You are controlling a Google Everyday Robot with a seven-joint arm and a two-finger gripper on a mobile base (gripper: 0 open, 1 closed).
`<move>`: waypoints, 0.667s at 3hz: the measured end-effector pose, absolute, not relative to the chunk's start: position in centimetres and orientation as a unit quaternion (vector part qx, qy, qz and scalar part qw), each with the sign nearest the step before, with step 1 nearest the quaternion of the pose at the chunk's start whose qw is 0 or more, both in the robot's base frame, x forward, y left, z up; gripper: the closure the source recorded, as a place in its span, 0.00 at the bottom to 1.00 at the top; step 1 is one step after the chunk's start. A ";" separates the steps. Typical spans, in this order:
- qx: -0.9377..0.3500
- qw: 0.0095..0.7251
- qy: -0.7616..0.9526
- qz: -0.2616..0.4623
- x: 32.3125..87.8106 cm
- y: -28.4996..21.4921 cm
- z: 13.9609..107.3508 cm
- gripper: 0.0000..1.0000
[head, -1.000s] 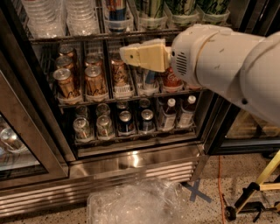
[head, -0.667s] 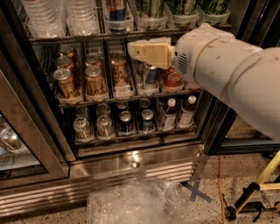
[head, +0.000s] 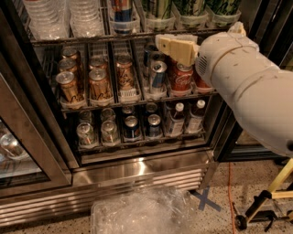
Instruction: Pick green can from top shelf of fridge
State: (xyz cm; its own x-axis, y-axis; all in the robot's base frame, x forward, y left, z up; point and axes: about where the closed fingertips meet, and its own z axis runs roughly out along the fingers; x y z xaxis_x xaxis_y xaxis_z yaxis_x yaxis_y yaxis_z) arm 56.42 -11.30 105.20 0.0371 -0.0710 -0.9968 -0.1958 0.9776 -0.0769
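Shift since a second ago: end effector (head: 160, 43) carried rightward, away from the gold-brown lanes and up against the front edge of the top shelf (head: 82, 40).
End effector: tan, pointing left from a bulky white arm (head: 247, 87); level with the front edge of the top shelf; released or clenched, cannot tell.
Green can (head: 158, 7): upright on the top shelf, seated in a clear holder (head: 160, 23), right of the shelf's middle and directly above the end effector; not touched by it.
Like cans: two more green-print cans (head: 190, 6), further right on the top shelf, each in its own clear holder.
Blue-and-red can (head: 122, 10): at the middle of the top shelf, also in a clear holder.
Cup stacks (head: 43, 18): clear plastic, filling the left end of the top shelf.
One rack below the top shelf: gold-brown cans (head: 68, 84) in the left lanes, a blue-and-silver can (head: 158, 75) in the middle, red cola cans (head: 182, 75) to the right, partly behind the arm.
Two racks below the top shelf: small cans (head: 109, 131) left, dark cans (head: 132, 127) in the middle, bottles (head: 176, 116) right.
Fridge (head: 137, 176): door open, louvred steel base far beneath the top shelf.
Floor: crumpled clear plastic (head: 142, 212) in front of that base.
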 end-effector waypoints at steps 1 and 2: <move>-0.096 0.714 0.692 0.044 56.4 -11.3 105.2 0.00; -0.092 0.726 0.680 0.043 57.3 -10.9 105.7 0.00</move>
